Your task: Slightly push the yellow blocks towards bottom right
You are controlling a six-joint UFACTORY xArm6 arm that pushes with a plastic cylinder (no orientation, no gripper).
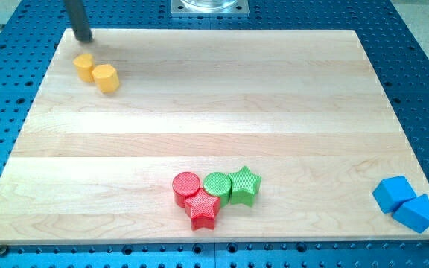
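Two yellow blocks sit near the board's top left corner: a smaller yellow block [85,66] and a yellow hexagonal block [106,77] just to its lower right, touching or nearly touching. My tip [85,38] is at the board's top left corner, just above the smaller yellow block, a short gap apart from it. The rod rises out of the view's top.
A red cylinder [186,185], a red star [202,209], a green cylinder [217,184] and a green star [244,185] cluster at the bottom middle. Two blue blocks [394,193] [415,213] sit at the bottom right corner. The wooden board [214,112] lies on a blue perforated table.
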